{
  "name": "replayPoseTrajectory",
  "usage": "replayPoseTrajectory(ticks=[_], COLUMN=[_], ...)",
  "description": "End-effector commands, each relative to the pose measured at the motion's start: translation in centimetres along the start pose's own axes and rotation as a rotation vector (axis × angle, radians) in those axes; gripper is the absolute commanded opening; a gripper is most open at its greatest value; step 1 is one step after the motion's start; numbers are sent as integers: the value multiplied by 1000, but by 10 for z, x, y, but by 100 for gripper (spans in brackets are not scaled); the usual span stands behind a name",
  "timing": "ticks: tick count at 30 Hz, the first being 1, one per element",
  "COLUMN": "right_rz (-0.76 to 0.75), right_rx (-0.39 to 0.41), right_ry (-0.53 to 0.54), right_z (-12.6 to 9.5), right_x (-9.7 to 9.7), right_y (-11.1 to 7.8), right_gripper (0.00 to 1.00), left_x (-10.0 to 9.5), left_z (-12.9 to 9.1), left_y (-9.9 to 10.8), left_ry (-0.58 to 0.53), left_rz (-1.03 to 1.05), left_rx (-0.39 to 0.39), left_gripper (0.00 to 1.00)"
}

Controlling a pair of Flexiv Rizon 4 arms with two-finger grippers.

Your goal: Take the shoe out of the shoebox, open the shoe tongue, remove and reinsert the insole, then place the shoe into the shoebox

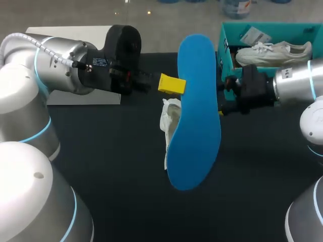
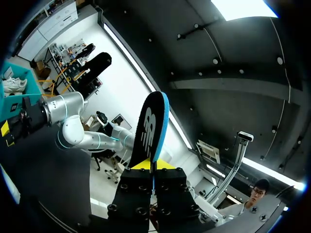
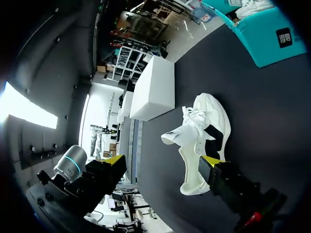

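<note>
My left gripper (image 1: 171, 84) is clamped on the blue insole (image 1: 194, 111), holding it raised at frame centre, clear of the white shoe (image 1: 170, 121) on the table beneath. My right gripper (image 3: 162, 162) has its fingers apart, probably ready to steady that shoe. The shoebox (image 1: 224, 35) is at upper right.

White logo on the insole (image 2: 150, 130), dark label on the shoebox (image 3: 257, 36) — wording unreadable.

The insole (image 1: 194, 111) is bright blue on one side and black with a white mark on the other. The shoe (image 3: 201, 141) is white, with a black patch on its outer side. The shoebox (image 1: 287, 30) is blue-green. The table (image 1: 111, 151) is black. The left gripper (image 1: 171, 84) has yellow tips. The left arm (image 1: 55, 65) is silver with light blue rings
</note>
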State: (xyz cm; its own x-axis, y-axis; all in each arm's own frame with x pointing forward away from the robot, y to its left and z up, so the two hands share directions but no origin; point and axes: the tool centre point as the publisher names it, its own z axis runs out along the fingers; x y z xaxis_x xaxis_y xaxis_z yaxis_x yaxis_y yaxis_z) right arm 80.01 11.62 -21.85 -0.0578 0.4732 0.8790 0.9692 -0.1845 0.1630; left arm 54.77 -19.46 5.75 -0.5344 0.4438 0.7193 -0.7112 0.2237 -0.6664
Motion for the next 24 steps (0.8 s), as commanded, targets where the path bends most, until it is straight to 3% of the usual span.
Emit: replayPoseTrajectory(ticks=[1,10,24], right_rz=[96,115,33], right_rx=[44,38,52], right_ry=[426,455,395], right_z=[-33,-52,-70], right_x=[6,27,77], right_y=[2,14,34], right_gripper=[100,100,100], left_x=[-1,-1,-1], left_z=[0,0,0], left_y=[1,1,1], left_ry=[2,2,2], left_rz=[1,1,1], left_rx=[2,2,2], left_gripper=[0,0,0])
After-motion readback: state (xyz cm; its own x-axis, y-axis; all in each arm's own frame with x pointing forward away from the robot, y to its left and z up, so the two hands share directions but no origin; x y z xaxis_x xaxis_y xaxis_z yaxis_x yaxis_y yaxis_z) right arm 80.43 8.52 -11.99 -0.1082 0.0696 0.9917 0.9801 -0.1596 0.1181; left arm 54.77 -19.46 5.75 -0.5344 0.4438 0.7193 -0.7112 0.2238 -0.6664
